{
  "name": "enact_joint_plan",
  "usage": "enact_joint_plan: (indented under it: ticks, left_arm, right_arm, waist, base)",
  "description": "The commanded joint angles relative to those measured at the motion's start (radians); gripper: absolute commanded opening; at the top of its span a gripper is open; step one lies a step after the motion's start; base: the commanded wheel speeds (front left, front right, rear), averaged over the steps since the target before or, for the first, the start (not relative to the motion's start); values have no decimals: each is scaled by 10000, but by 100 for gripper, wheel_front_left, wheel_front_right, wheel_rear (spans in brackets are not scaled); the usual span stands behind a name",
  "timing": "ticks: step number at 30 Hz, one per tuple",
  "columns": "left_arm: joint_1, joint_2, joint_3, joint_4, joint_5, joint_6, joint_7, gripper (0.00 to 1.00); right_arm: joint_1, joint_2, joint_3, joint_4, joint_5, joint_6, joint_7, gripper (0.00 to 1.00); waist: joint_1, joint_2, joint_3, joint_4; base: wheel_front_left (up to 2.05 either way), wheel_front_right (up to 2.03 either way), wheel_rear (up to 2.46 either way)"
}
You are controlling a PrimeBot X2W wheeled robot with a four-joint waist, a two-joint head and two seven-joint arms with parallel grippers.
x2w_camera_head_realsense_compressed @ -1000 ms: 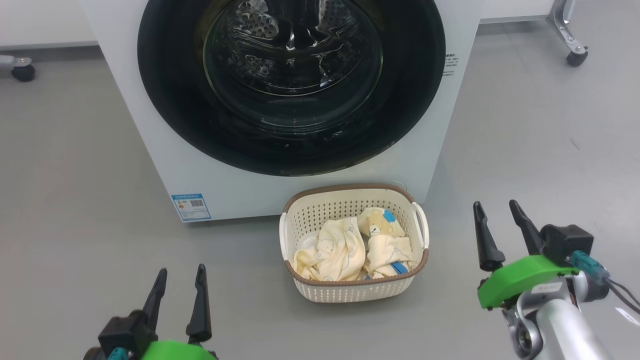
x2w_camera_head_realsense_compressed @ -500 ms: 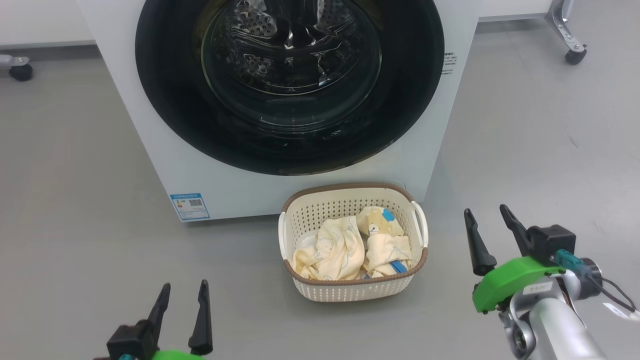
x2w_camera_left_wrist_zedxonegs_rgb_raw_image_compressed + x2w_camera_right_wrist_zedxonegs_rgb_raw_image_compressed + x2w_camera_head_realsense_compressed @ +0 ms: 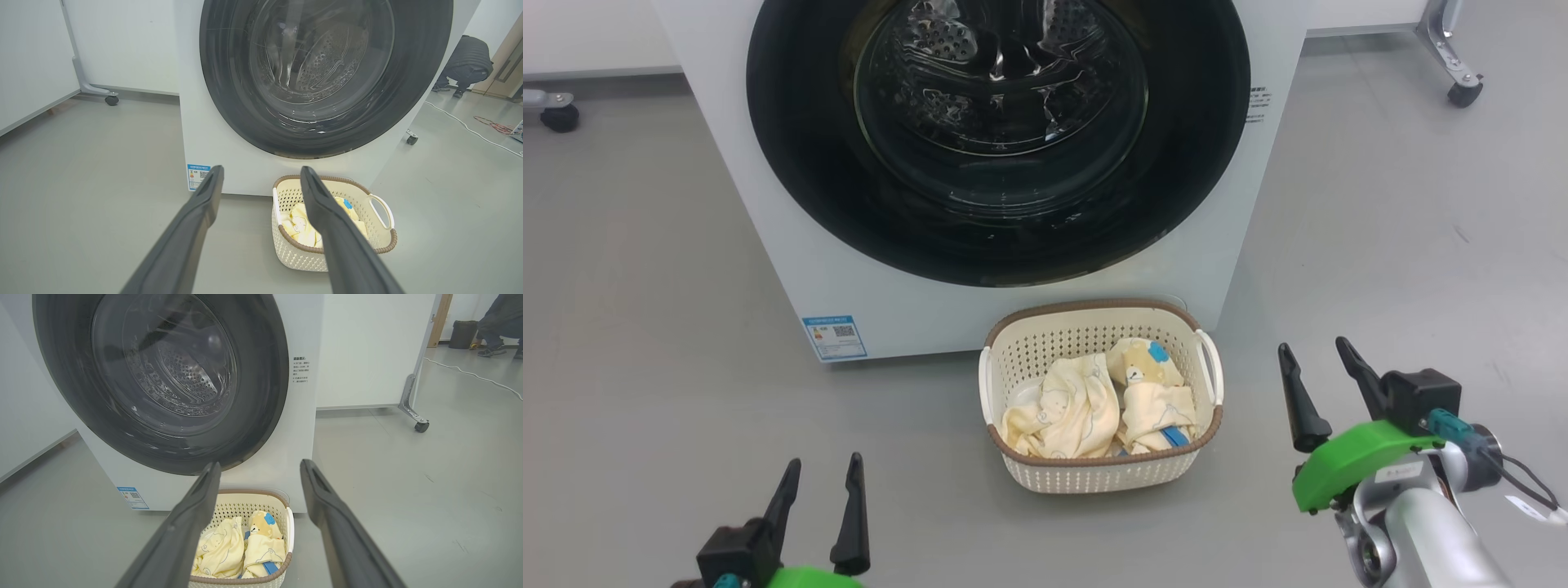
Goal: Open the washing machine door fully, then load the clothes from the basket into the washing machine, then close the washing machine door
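Two grippers are hanging w/ fingers spread, holding nothing. The basket (image 3: 1094, 482) w/ clothes (image 3: 1086, 406) is sitting on the floor (image 3: 645, 327) between them, approx 2 o'clock from left gripper (image 3: 823, 462), 9 o'clock from right gripper (image 3: 1313, 347). The washing machine door (image 3: 792, 163) is sitting shut at 12 o'clock.

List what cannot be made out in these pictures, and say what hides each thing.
Head view: the top of the washing machine door is cut off by the upper edge.
All views: the clothes lie bunched in the basket, so their number cannot be told.
Head view: print on the blue label is too small to read.
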Motion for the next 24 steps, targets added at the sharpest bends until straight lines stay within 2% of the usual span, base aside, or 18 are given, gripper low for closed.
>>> enact_joint_plan:
  ticks: [1,24]
  left_arm:
    - [-475,133,338,-267,-44,49,-141,100]
    - [-426,133,162,-32,-164,-101,-141,100]
  right_arm:
    - [-593,-170,232,-236,43,-29,-137,100]
    - [-632,-169,237,-119,102,-29,-138,100]
  waist:
    - [0,0,-5,-2]
    - [0,0,-56,16]
  base:
    - [0,0,0]
    - [3,3,-7]
